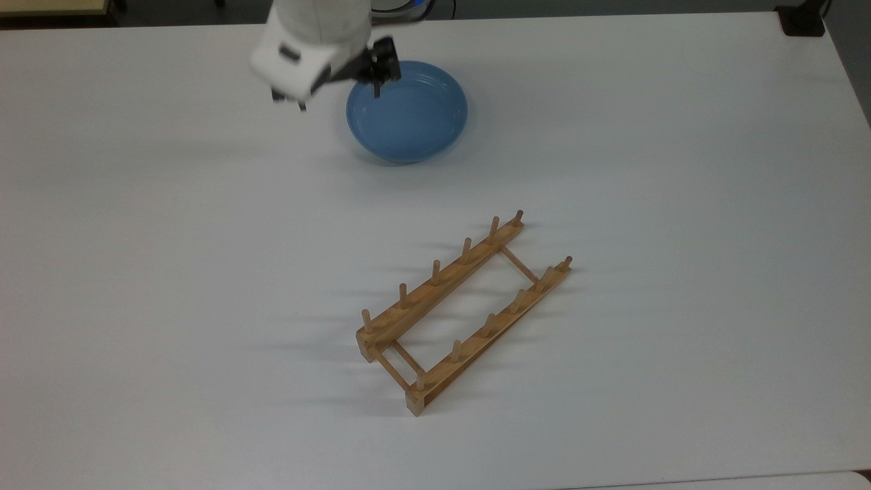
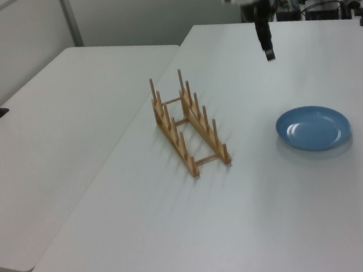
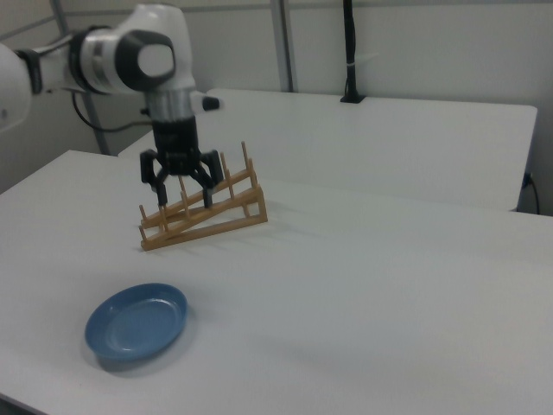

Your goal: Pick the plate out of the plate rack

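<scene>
While the plate (image 1: 407,111) lies flat on the white desk (image 1: 680,204) in the top view, right way up near the far edge, the rack (image 1: 463,309) sits well apart from it, toward the middle, running diagonally from lower left to upper right. No plate in the rack; every peg slot is bare. Gripper (image 1: 378,70) is over the plate's upper-left rim as that camera sees it, arm body off to the top view's left of it. Can't judge height from here.

Left view: rack (image 2: 189,127) mid-desk, plate (image 2: 313,127) to the left view's right of it, flat, not touching. Gripper (image 2: 268,52) hangs well above the desk, pointing straight down, clear of the plate, nothing in it. Seen edge-on here, so finger spread is not readable.

Right view: fingers (image 3: 148,185) are spread apart, empty, pointing down. Gripper (image 3: 178,191) appears in front of the rack (image 3: 204,210) from this angle, overlapping its pegs in line of sight only. Plate (image 3: 137,323) is on the desk at the right view's lower left, near the front edge, apart from both rack and gripper. A second white desk (image 3: 389,130) stands behind, with a black pole (image 3: 349,52) on it.
</scene>
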Controlling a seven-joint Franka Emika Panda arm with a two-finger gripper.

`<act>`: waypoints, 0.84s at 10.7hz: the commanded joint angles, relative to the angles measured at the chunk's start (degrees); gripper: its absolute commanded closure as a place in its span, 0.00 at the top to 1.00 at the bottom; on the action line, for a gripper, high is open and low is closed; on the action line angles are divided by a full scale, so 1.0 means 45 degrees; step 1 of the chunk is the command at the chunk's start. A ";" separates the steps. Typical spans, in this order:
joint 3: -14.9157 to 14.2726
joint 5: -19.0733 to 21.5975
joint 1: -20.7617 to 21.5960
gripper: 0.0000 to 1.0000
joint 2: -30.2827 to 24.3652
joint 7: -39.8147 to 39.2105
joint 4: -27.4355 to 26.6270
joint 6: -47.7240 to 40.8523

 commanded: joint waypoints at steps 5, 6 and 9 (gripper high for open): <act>-0.0053 -0.0128 0.0711 1.00 -0.2755 0.4480 -0.1045 0.0654; -0.0053 -0.0167 0.0808 1.00 -0.2795 0.4427 -0.1162 0.0677; -0.0131 -0.0187 0.0634 1.00 -0.2854 0.4368 -0.1086 0.0580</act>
